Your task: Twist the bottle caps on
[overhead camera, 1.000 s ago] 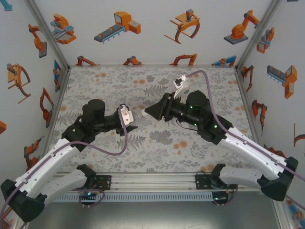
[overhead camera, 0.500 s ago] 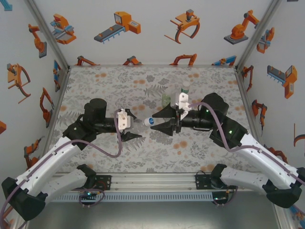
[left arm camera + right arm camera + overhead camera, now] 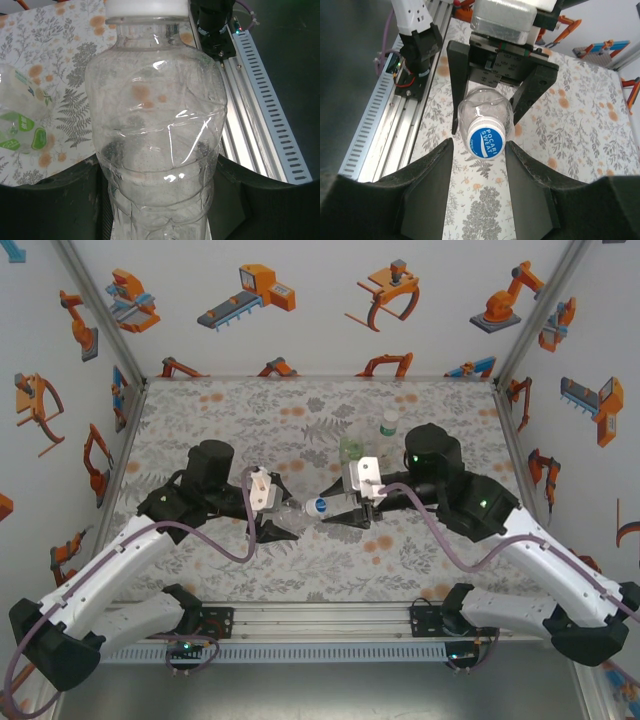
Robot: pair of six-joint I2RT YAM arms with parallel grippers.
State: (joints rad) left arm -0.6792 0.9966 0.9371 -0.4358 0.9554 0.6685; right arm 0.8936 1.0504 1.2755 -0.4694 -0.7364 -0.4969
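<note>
Floral table (image 3: 200, 420) under two bottles (image 3: 388, 430)

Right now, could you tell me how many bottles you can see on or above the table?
3: a clear bottle held between the two grippers at the table's middle, and a green-tinted bottle and a white-capped bottle standing beyond the right gripper. Others may be hidden behind the arms.

Glossy clear plastic bottle (image 3: 157, 135), smooth blue plastic cap (image 3: 486, 142), matt black gripper fingers (image 3: 427, 185).

The blue cap (image 3: 486, 142) on the clear bottle (image 3: 485, 111) has white letters that say "POCARI SWEAT". The word "OPEN" can also be read at the cap's edge.
</note>
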